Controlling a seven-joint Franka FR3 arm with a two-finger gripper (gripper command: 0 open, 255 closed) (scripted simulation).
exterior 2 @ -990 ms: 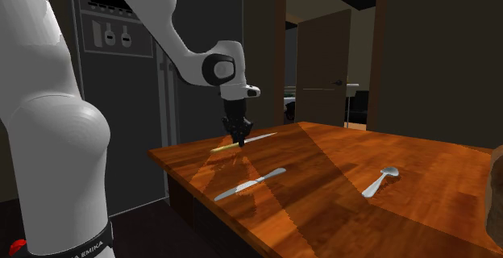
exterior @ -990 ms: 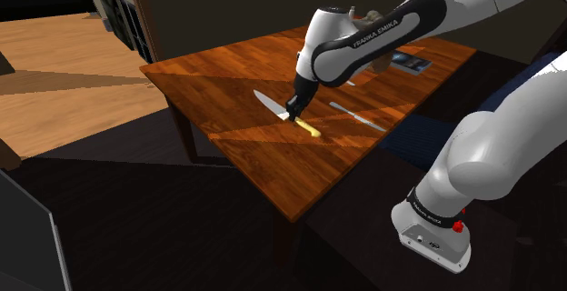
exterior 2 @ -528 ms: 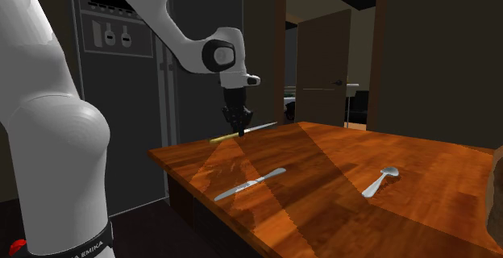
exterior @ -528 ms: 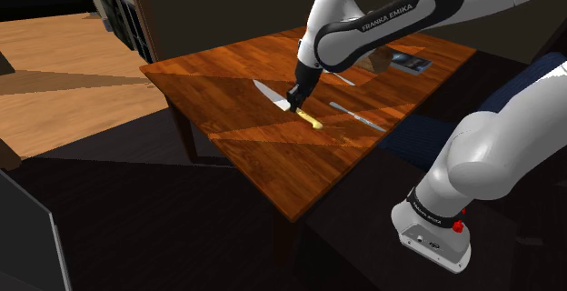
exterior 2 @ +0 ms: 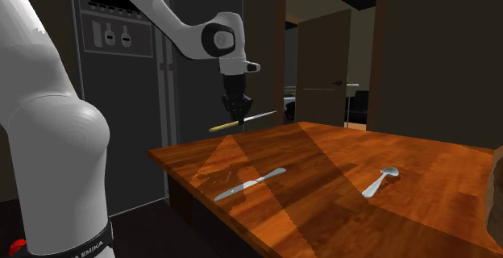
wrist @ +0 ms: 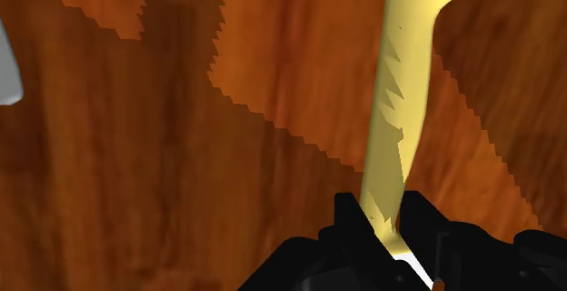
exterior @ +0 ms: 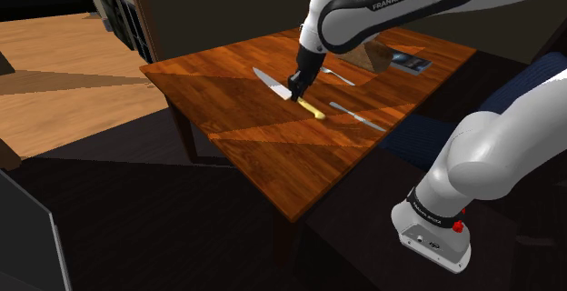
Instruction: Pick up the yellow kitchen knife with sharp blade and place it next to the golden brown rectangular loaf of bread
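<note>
two knives, namely one yellow-handled kitchen knife (wrist: 400,98) and one all-silver table knife (exterior 2: 250,183); one silver spoon (exterior 2: 380,181); one brown loaf (exterior 2: 496,200); one dark flat rectangle (exterior: 411,62); one wooden table (exterior: 273,157)

Kitchen knife (exterior 2: 256,118) above the table (exterior 2: 322,160), table knife (exterior 2: 250,183) and spoon (exterior 2: 380,181) on it, loaf (exterior: 373,59) behind the spoon in the shoulder view

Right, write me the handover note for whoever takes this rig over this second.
Gripper: shut on the yellow-handled kitchen knife with the pale blade, clasping the handle near the blade.
Knife: in the air, clear of the wooden table.
Brown loaf of bread: at the second exterior view's right edge.
Done: grasp and lift.
Left: carry the knife over the silver table knife and silver spoon, set it beside the loaf, release.
</note>
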